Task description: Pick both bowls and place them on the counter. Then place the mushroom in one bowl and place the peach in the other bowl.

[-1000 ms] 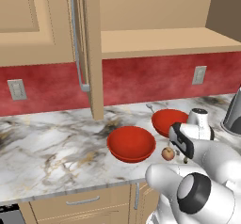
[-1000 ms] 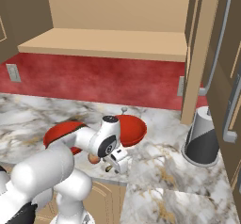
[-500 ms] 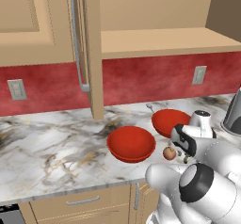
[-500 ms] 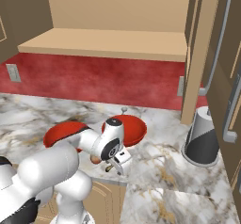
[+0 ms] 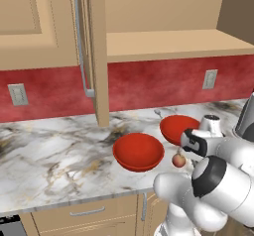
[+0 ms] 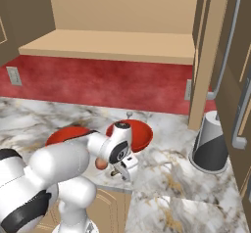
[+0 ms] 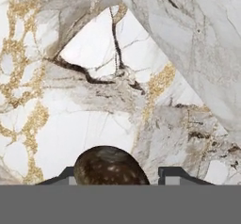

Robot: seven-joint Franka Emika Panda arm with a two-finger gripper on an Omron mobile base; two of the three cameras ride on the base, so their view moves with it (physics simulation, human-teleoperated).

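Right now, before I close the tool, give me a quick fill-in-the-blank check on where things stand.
1. Both bowls, one and the other, sit on the ____.
2. The fruit lying on the counter next to the bowls, outside both, is the ____.
3. In the hand view, the brown speckled thing between the tool tips is the ____.
4. Both bowls are ____ in colour.

Missing words: counter; peach; mushroom; red
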